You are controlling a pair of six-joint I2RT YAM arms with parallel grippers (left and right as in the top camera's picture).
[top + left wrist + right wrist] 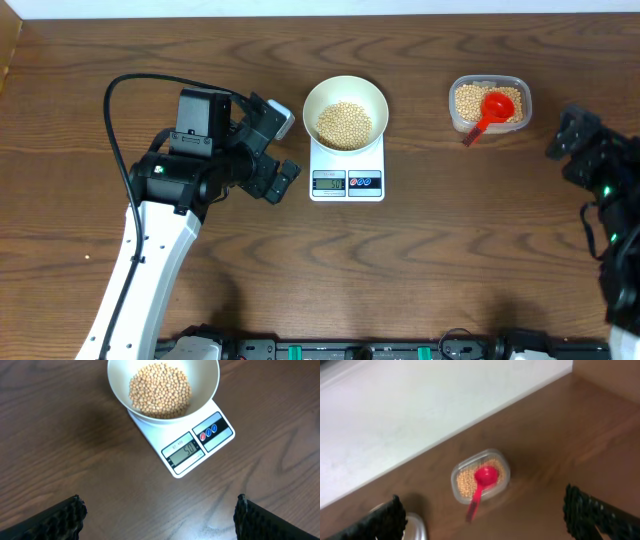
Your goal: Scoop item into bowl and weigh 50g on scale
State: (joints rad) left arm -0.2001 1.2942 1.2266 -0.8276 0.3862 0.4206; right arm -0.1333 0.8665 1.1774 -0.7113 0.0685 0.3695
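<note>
Left tool (pixel 159 512) near scale (pixel 186 452), probably apart.

The scale (pixel 186 451) apparently reads 50.

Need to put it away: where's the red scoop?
In the overhead view, the red scoop rests in the clear tub, right of the scale.

Left end effector (pixel 279 146) and right end effector (pixel 572 140) hover with jaws wide, holding nothing.
</note>
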